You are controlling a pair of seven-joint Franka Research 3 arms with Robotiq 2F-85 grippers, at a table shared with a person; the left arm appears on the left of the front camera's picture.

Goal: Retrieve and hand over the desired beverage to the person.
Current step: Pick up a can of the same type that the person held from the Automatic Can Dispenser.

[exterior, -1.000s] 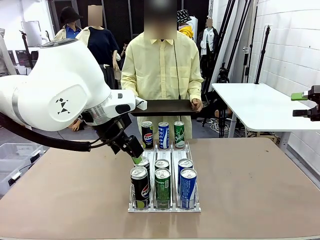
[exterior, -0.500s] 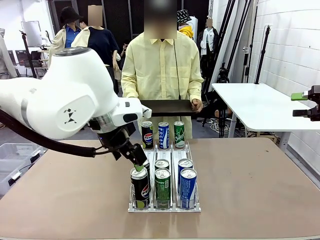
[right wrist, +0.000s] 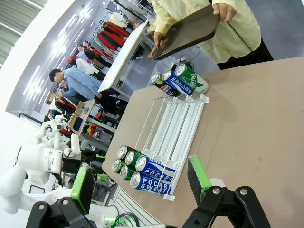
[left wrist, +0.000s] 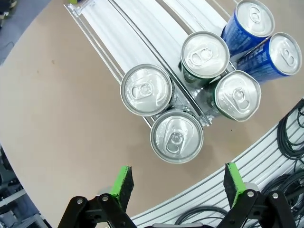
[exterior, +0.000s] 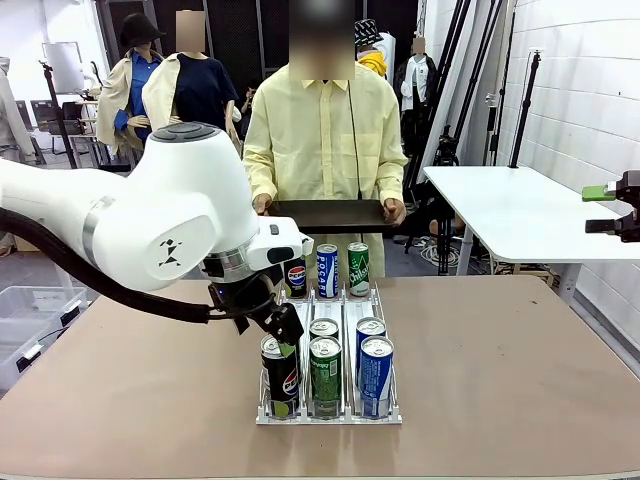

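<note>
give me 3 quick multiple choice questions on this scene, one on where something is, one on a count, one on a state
1. The left claw hangs over which lane of the rack?
A left
B middle
C right

2. How many cans sit at the rack's near end?
A four
B six
C eight

3. The left claw is:
A open, holding nothing
B shut on a can
C shut, empty

Answers:
1 A, its green pads sit just above the front black can in the left lane.
2 B, the left wrist view shows six tops.
3 A, the pads stand wide apart with nothing between them.
</note>
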